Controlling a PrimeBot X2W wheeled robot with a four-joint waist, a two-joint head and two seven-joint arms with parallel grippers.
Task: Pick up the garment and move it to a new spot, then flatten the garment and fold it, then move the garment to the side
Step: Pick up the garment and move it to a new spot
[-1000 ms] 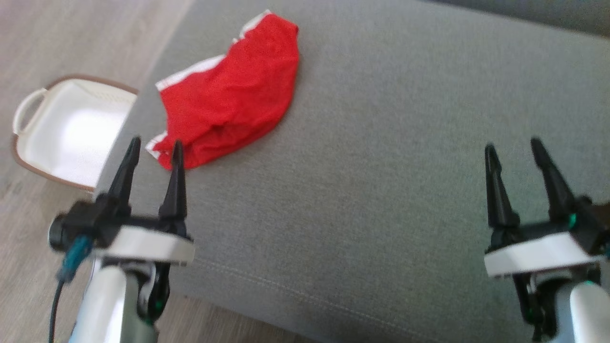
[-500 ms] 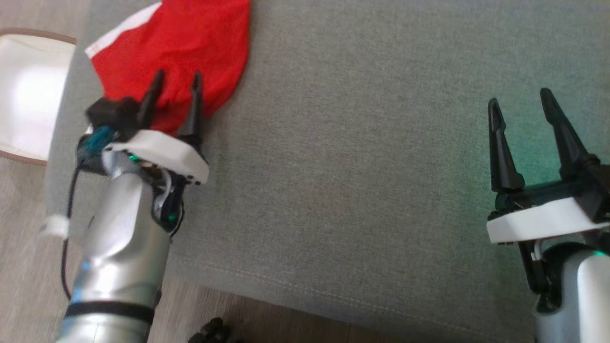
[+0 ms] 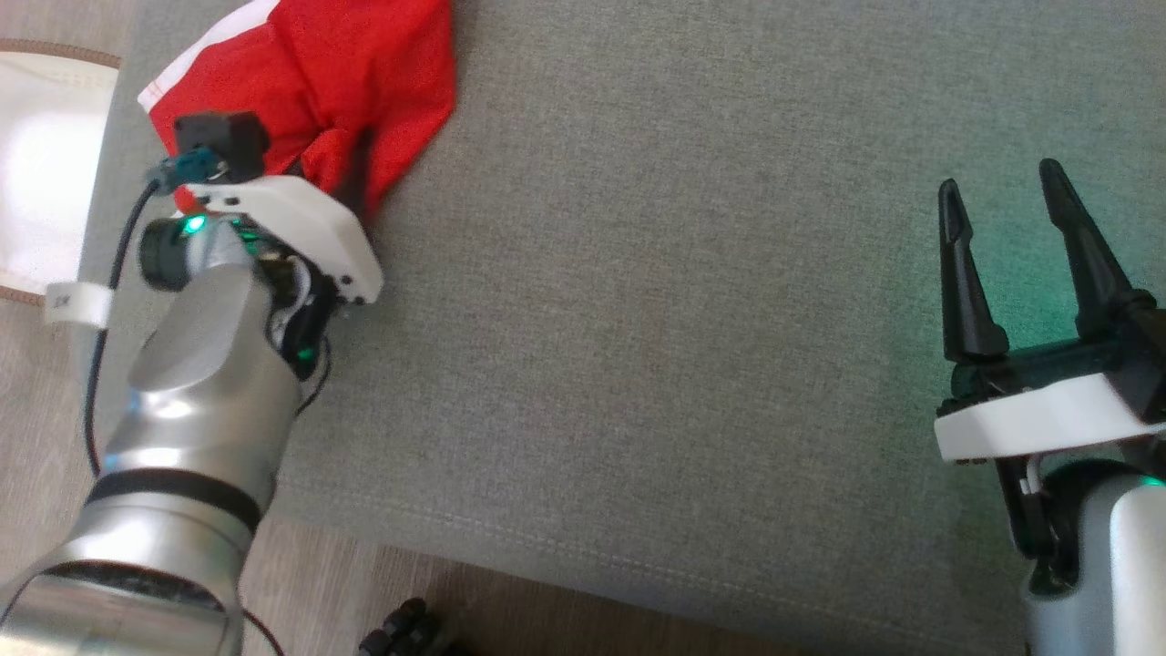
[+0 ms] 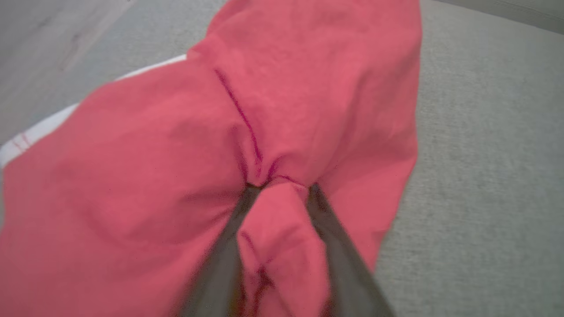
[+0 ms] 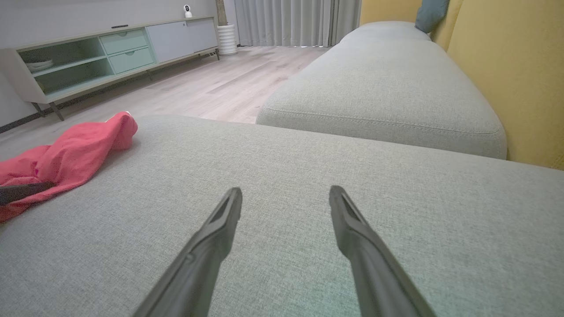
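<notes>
Surface: a wide grey woven-fabric sofa seat cushion [image 3: 683,319], with a stitched seam along its near edge.
Room: pale wood-plank floor [image 5: 211,83], a long low sideboard with green drawers [image 5: 88,57], grey curtains, a yellow upholstered sofa back [image 5: 520,66] and a second grey cushion [image 5: 387,88] beyond.
Garment: a crumpled red cloth garment with white trim [image 3: 364,73] lies at the cushion's far-left corner, its trimmed edge towards the cushion's left side.
Basket: a white plastic basket with a brown rim [image 3: 36,137] sits on the floor just off that corner.
Left gripper [image 3: 328,159]: reached forward onto the garment's near edge, tips pressed into the cloth. The left wrist view shows a bunched fold of red fabric between its two dark fingers, creases running to the tips. The gap is narrower than the other gripper's; whether the fold is firmly clamped cannot be told.
Right gripper [image 3: 1002,178]: fingers spread wide, nothing between them, over bare cushion, well apart from the garment.
</notes>
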